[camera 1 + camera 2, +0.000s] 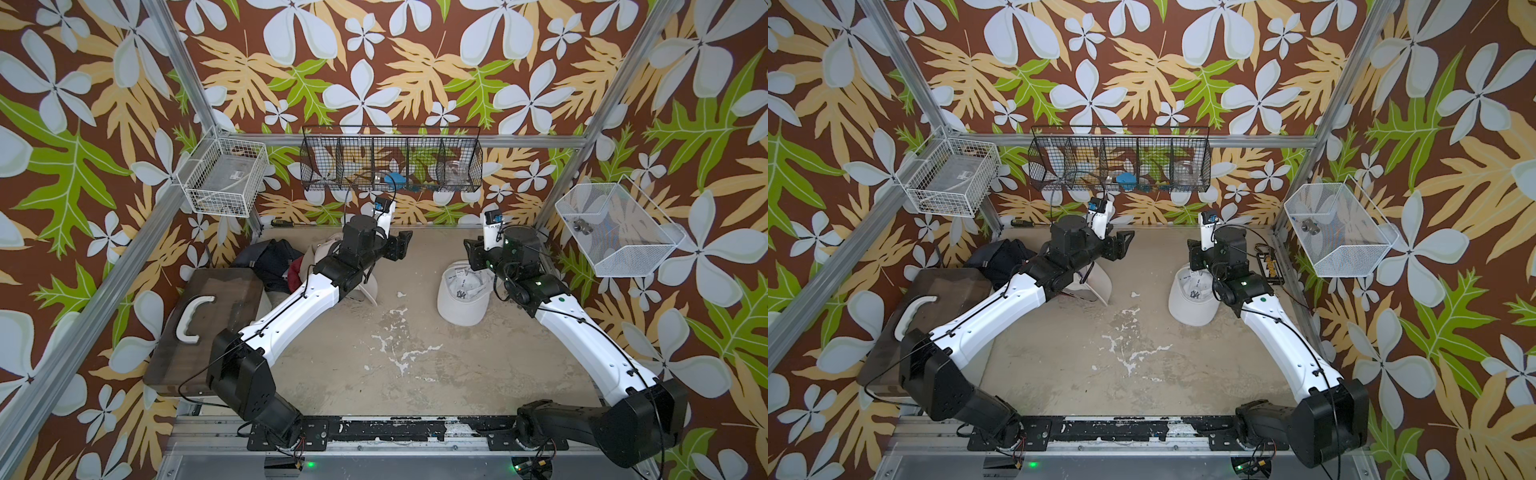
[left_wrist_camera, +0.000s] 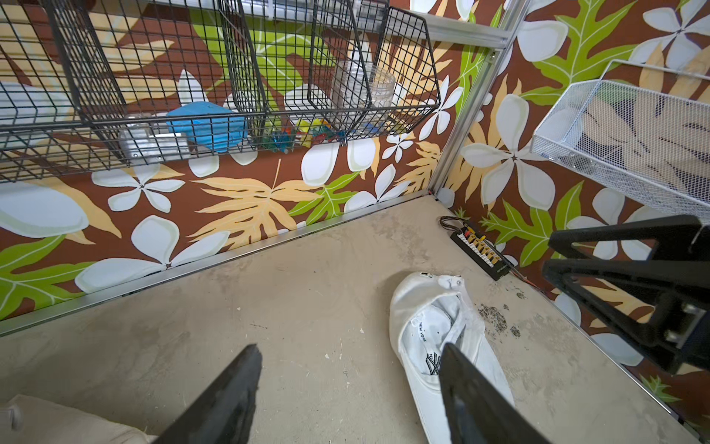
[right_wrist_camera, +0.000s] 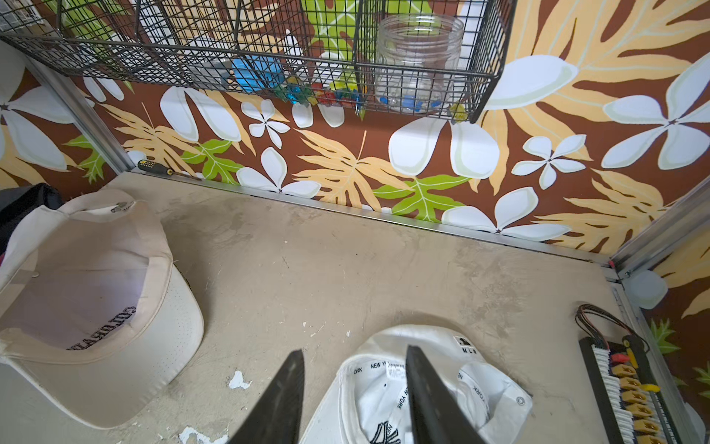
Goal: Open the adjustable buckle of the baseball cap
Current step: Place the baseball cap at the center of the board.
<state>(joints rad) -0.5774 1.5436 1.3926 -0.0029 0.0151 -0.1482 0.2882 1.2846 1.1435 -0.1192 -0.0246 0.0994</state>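
White baseball cap [image 1: 461, 301] lying crown-down on the table [image 1: 374, 345] toward its right side, right end effector [image 3: 355, 350] high above the table, well clear of the cap — jaws apart, empty, left end effector [image 2: 349, 348] spread wide over bare table, holding nothing, cream cap [image 3: 96, 307] well apart at the left.

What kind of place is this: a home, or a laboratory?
Probably a robot test cell: aluminium frame around a worn tabletop, printed floral walls, wire basket of props.

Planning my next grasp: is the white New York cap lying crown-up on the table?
No, in the right wrist view the white New York cap rests upside down on the table, its taped inner lining facing up.
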